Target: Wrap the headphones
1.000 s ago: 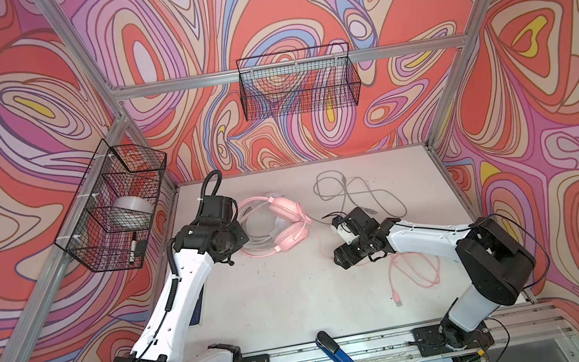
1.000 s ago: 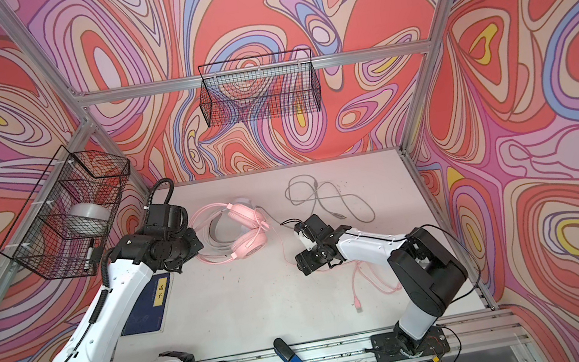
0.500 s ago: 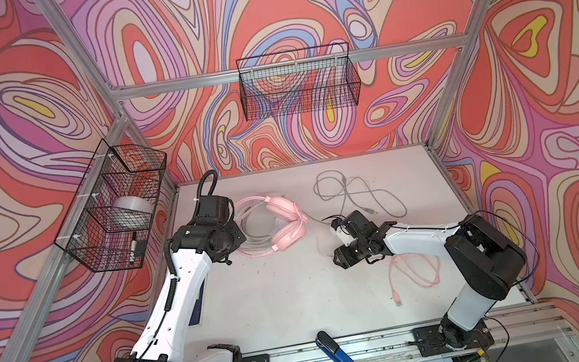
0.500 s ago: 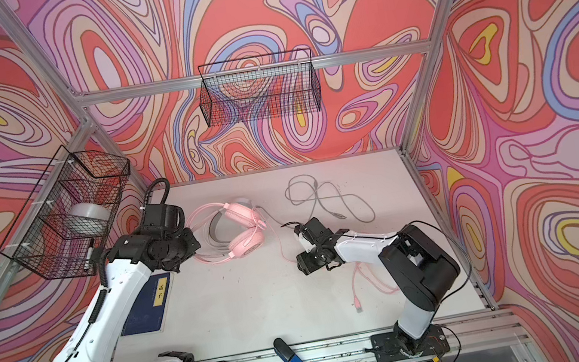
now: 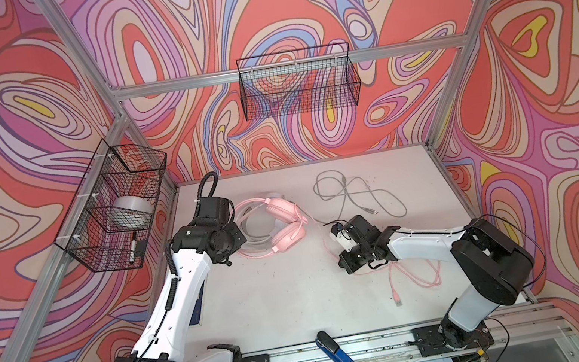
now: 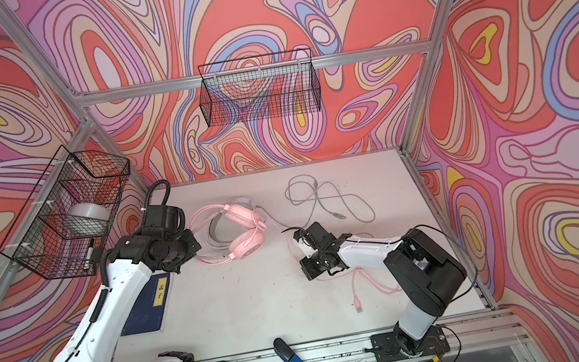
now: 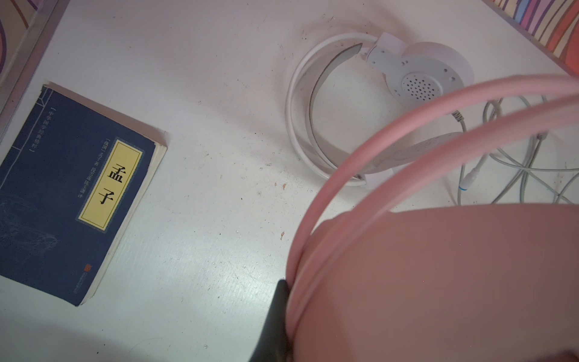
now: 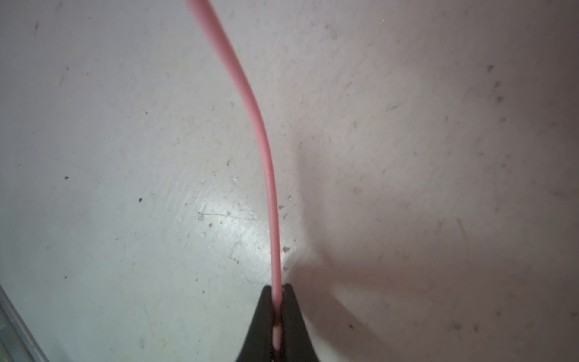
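The pink headphones (image 5: 286, 221) (image 6: 245, 232) sit at the table's back left, partly over the white headphones (image 5: 248, 231) (image 7: 407, 72). My left gripper (image 5: 235, 243) (image 7: 289, 294) is shut on the pink headband, which fills much of the left wrist view; only one black finger (image 7: 277, 310) shows there. The pink cable (image 5: 413, 276) (image 8: 250, 103) runs from the pink headphones to my right gripper (image 5: 338, 249) (image 8: 277, 291), which is shut on it just above the table. The white set's grey cable (image 5: 357, 195) (image 6: 326, 199) lies loose at the back.
A dark blue book (image 7: 78, 188) (image 6: 150, 302) lies under the left arm. A blue device (image 5: 339, 355) rests on the front rail. Wire baskets hang on the left wall (image 5: 115, 209), holding a tape roll (image 5: 131, 211), and on the back wall (image 5: 298, 86).
My right gripper's jaws have shut on the pink cable. The left arm, with the pink headband in its grip, has barely moved.
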`<state>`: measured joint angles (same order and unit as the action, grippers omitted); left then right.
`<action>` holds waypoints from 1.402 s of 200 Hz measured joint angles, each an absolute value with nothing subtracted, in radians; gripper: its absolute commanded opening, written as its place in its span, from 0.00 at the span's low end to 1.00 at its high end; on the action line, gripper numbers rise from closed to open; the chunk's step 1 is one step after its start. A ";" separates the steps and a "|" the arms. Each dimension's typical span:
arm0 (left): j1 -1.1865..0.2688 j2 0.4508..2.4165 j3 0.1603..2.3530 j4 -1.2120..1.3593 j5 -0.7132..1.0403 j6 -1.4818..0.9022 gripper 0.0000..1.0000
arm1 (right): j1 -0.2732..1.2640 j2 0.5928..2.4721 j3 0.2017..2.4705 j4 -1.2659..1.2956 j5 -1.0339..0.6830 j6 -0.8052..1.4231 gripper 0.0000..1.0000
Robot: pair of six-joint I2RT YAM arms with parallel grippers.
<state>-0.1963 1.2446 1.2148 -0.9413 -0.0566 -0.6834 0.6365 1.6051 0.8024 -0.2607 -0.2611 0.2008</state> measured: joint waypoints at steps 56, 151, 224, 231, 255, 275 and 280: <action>-0.196 1.245 1.214 -0.931 -0.056 -0.689 0.00 | 0.655 1.519 0.843 -0.359 -0.277 0.143 0.00; -0.196 1.251 1.184 -0.919 -0.069 -0.704 0.00 | 0.707 1.383 0.974 -0.651 -0.302 -0.112 0.00; -0.196 1.285 1.184 -0.916 -0.080 -0.704 0.00 | 0.797 1.377 1.211 -0.834 -0.406 -0.273 0.00; -0.196 1.285 1.184 -0.916 -0.080 -0.704 0.00 | 0.804 1.386 1.233 -0.851 -0.414 -0.286 0.00; -0.196 1.293 1.184 -0.916 -0.080 -0.703 0.00 | 0.816 1.416 1.298 -0.897 -0.445 -0.320 0.00; -0.196 1.303 1.181 -0.915 -0.087 -0.702 0.00 | 0.820 1.427 1.337 -0.918 -0.476 -0.339 0.00; -0.196 1.305 1.178 -0.915 -0.088 -0.702 0.00 | 0.820 1.428 1.346 -0.923 -0.483 -0.344 0.00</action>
